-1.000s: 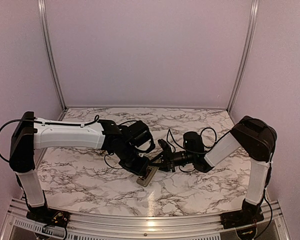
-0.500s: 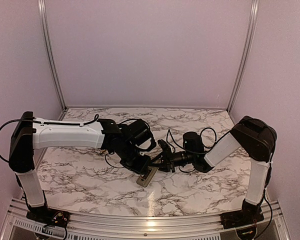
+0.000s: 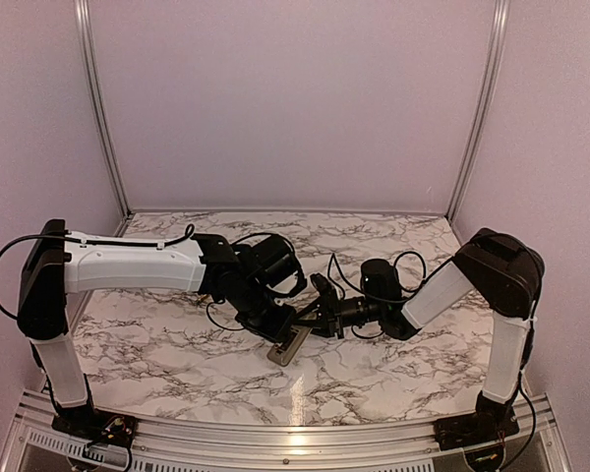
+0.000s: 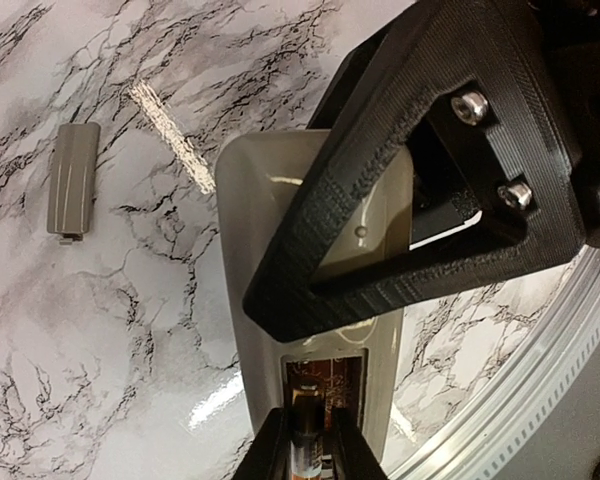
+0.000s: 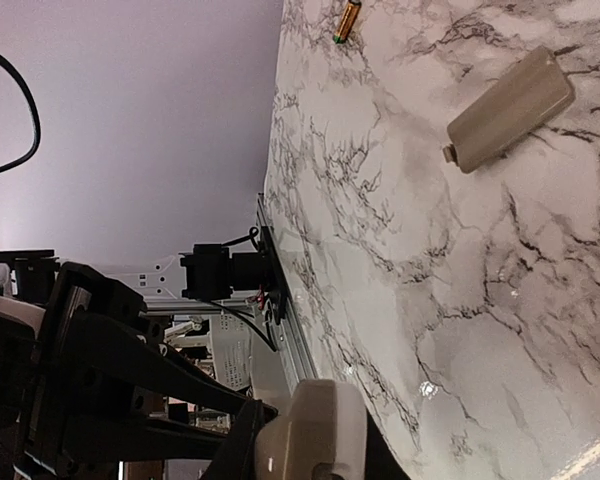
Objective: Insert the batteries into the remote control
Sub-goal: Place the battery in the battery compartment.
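Your right gripper holds the remote (image 4: 250, 210) above the table, near its middle, grey-tan back up and compartment open. Your right fingers (image 4: 360, 150) are clenched across its body. The cover (image 4: 72, 178) lies apart on the marble. Your left fingers (image 4: 358, 458) flank a battery (image 4: 305, 445) in the compartment; you cannot tell whether they grip it. A second battery (image 5: 347, 20) lies farther off.

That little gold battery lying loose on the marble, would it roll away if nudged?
Probably: the battery is a round cylinder lying on its side, so a sideways nudge should roll it. The table looks glossy, so it may slide too. Being tiny, it is likely light.
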Robot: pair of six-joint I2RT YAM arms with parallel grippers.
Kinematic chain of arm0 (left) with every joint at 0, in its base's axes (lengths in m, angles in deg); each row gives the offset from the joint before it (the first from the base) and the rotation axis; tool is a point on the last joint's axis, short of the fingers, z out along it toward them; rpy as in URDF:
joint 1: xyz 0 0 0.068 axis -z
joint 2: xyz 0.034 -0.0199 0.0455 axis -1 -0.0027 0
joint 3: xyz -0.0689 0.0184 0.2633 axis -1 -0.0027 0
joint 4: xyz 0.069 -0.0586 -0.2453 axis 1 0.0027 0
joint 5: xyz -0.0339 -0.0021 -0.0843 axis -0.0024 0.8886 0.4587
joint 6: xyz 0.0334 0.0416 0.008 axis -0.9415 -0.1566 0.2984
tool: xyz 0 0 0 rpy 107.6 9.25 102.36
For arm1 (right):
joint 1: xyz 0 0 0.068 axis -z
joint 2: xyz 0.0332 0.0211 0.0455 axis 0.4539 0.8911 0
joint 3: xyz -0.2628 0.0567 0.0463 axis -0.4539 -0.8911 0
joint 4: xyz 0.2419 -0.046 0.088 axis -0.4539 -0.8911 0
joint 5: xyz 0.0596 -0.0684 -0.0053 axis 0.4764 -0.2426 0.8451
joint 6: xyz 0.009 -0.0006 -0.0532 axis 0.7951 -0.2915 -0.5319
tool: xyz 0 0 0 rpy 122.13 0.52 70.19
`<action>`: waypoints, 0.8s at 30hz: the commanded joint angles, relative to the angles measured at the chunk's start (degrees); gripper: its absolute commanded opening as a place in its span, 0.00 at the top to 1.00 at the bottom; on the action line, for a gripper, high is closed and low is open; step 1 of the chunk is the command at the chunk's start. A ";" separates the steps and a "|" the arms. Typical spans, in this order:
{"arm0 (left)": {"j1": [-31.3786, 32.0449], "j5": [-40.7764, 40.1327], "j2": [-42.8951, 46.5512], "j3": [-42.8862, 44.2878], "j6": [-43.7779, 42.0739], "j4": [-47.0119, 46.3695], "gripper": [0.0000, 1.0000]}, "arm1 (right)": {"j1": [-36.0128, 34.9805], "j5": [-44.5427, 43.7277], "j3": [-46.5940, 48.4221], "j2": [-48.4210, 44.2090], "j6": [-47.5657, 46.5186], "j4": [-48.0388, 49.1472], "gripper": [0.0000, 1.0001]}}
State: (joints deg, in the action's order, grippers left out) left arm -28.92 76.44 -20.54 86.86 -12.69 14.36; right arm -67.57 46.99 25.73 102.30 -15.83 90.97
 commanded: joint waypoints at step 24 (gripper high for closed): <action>-1.73 -4.36 21.88 -10.85 -11.84 -19.12 0.37 | -0.45 3.04 -0.13 -1.80 -3.49 -1.99 1.00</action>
State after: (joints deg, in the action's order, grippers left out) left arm -30.08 73.25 -7.43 82.33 -17.52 6.77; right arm -67.61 48.19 25.14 102.30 -16.47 91.46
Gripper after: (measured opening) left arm 0.581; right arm 0.203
